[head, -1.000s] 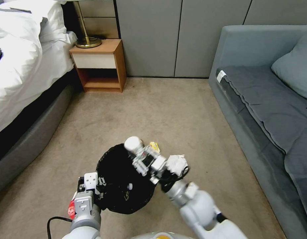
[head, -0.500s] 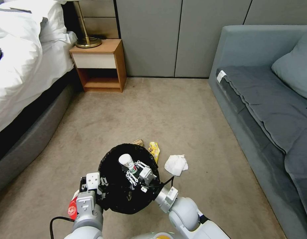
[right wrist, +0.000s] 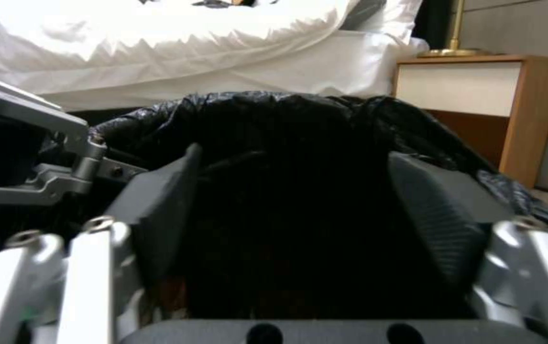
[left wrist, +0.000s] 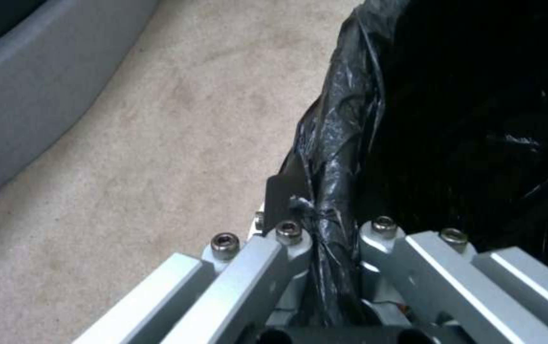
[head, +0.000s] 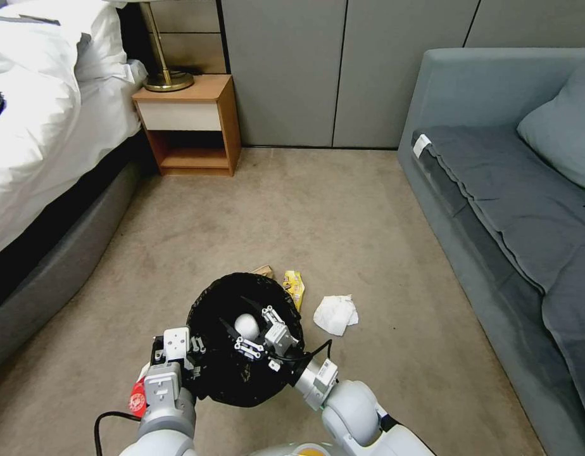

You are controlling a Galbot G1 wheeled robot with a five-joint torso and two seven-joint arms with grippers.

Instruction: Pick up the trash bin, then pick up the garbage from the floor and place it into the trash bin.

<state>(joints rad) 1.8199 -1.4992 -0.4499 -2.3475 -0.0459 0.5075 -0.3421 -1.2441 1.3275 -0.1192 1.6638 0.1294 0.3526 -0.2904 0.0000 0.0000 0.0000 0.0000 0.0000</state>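
Note:
The trash bin [head: 204, 310], lined with a black bag, hangs off the floor [head: 343, 221] with my left gripper [head: 190, 365] shut on its left rim. In the left wrist view the left gripper [left wrist: 325, 229] pinches the crinkled bag edge [left wrist: 350, 119]. My right gripper [head: 253, 330] reaches into the bin mouth, open, with a small white bottle [head: 245, 324] just off its fingers inside the bag. The right wrist view shows the right gripper [right wrist: 293, 167] with its pads [right wrist: 159, 205] spread wide and nothing between them, facing the bin's dark inside [right wrist: 287, 102]. Garbage on the carpet: white tissue [head: 335, 314], yellow wrapper [head: 294, 285], brown scrap [head: 263, 271].
A red packet [head: 136, 399] lies by my left arm. A bed [head: 39, 126] runs along the left, a wooden nightstand [head: 191, 120] with a brass lamp stands at the back, and a grey sofa [head: 508, 190] lines the right. Open carpet lies between them.
My right gripper came down from above the bin's rim into its mouth with the bottle, then opened. The bottle now sits lower inside the bag. The left arm and bin held still.

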